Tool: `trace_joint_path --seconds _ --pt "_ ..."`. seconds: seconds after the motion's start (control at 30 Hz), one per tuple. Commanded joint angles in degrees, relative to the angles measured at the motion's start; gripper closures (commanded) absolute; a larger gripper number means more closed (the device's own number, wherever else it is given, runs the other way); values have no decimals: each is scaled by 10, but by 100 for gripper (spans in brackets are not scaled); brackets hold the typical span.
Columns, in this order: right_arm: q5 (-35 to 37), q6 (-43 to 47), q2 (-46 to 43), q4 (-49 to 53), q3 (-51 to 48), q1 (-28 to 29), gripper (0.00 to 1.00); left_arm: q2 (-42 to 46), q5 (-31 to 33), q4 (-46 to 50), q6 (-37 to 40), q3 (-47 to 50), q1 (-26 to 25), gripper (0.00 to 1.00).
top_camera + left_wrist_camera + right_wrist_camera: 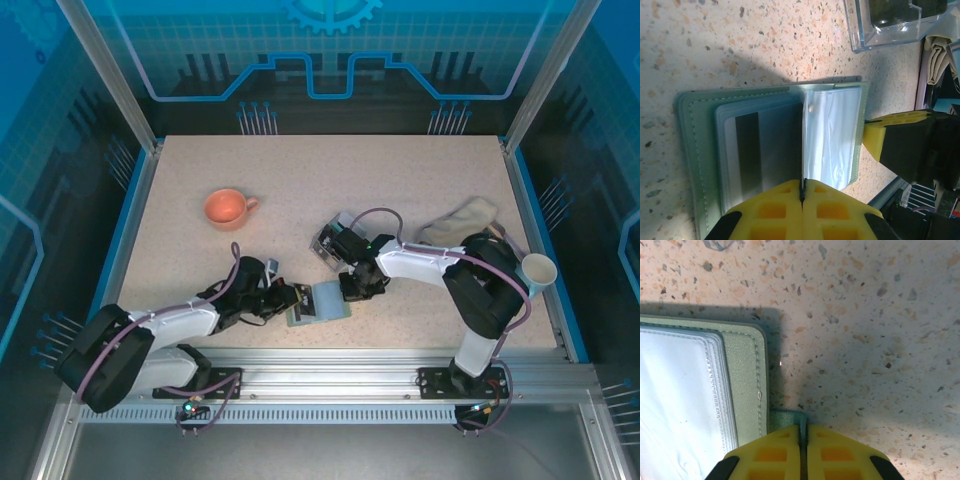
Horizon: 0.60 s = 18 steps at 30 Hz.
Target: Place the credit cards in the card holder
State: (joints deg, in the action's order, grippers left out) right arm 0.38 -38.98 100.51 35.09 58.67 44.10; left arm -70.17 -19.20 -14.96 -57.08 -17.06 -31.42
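With left gripper closed on a clear sleeve of the card holder and right gripper closed on its tab just ahead, spread gently, flat against worktop.

Reaches in low from the left with the left gripper, yellow fingers pinched tight on an inner leaf of the card holder. Stretches the right arm leftward, elbow bent, right gripper clamped on its edge tab.
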Motion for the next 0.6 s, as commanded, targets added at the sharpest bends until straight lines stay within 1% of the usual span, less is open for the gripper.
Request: trace_joint_path --seconds 0.0,0.17,0.57 --pt "-10 -9 33 -19 -23 -2 95 17 7 -21 -3 9 -6 100" --pt "-11 -8 38 -19 -23 -3 95 8 1 -57 -9 9 -11 100" --pt "-13 -7 42 -16 -16 -3 95 -21 4 -43 -6 3 -20 100"
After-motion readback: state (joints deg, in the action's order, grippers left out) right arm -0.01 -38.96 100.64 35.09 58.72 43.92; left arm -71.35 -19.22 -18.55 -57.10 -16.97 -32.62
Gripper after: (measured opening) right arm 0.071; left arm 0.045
